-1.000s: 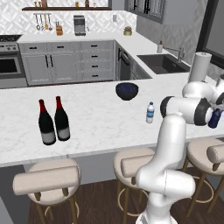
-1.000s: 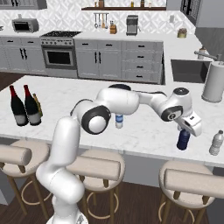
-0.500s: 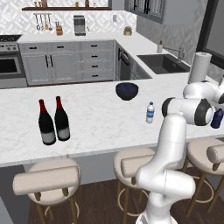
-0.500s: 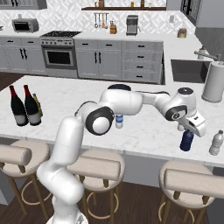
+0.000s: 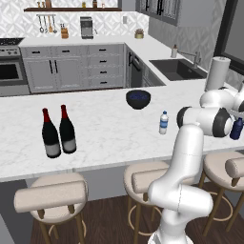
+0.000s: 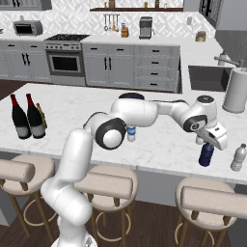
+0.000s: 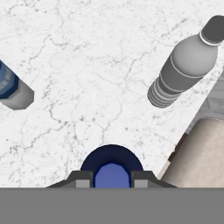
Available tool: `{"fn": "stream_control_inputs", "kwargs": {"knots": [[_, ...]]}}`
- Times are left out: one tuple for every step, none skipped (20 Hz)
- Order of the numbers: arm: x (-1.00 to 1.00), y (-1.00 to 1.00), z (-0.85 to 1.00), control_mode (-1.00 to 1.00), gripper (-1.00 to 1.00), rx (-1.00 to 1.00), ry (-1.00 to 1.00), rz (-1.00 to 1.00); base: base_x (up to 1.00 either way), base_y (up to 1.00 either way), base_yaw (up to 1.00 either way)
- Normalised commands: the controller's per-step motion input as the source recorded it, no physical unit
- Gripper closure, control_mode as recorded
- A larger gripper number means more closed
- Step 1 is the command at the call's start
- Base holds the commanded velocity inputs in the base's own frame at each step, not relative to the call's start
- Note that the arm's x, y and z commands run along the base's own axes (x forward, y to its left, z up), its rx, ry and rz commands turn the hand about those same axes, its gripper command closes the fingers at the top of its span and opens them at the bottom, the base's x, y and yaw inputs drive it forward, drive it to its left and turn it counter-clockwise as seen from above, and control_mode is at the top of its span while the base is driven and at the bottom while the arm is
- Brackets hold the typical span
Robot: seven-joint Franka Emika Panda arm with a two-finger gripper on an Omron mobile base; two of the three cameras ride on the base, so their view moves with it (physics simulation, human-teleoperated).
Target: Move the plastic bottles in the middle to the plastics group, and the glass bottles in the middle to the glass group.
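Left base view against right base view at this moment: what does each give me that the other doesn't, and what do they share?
The left base view brings the dark blue bowl and an unobstructed look at the small clear water bottle. The right base view brings the amber bottle behind the wine bottles, the pale bottle near the counter's right end, and the gripper at the top of the dark blue bottle. Shared: the two wine bottles, the dark blue bottle, the paper towel roll and the sink.

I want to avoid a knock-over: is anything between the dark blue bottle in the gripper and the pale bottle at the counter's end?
Nothing visible. In the hand view, bare marble counter lies between the dark blue bottle under the gripper and the pale bottle.
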Motion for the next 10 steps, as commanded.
{"fn": "stream_control_inputs", "kwargs": {"knots": [[0.00, 0.00, 0.00, -1.00, 1.00, 0.00, 0.00, 0.00, 0.00, 0.00, 0.00], [0.00, 0.00, 0.00, -1.00, 1.00, 0.00, 0.00, 0.00, 0.00, 0.00, 0.00], [0.00, 0.00, 0.00, -1.00, 1.00, 0.00, 0.00, 0.00, 0.00, 0.00, 0.00], [0.00, 0.00, 0.00, -1.00, 1.00, 0.00, 0.00, 0.00, 0.00, 0.00, 0.00], [0.00, 0.00, 0.00, -1.00, 1.00, 0.00, 0.00, 0.00, 0.00, 0.00, 0.00], [0.00, 0.00, 0.00, -1.00, -1.00, 0.00, 0.00, 0.00, 0.00, 0.00, 0.00], [0.00, 0.00, 0.00, -1.00, -1.00, 0.00, 0.00, 0.00, 0.00, 0.00, 0.00], [0.00, 0.00, 0.00, -1.00, -1.00, 0.00, 0.00, 0.00, 0.00, 0.00, 0.00], [0.00, 0.00, 0.00, -1.00, -1.00, 0.00, 0.00, 0.00, 0.00, 0.00, 0.00], [0.00, 0.00, 0.00, -1.00, -1.00, 0.00, 0.00, 0.00, 0.00, 0.00, 0.00]]}}
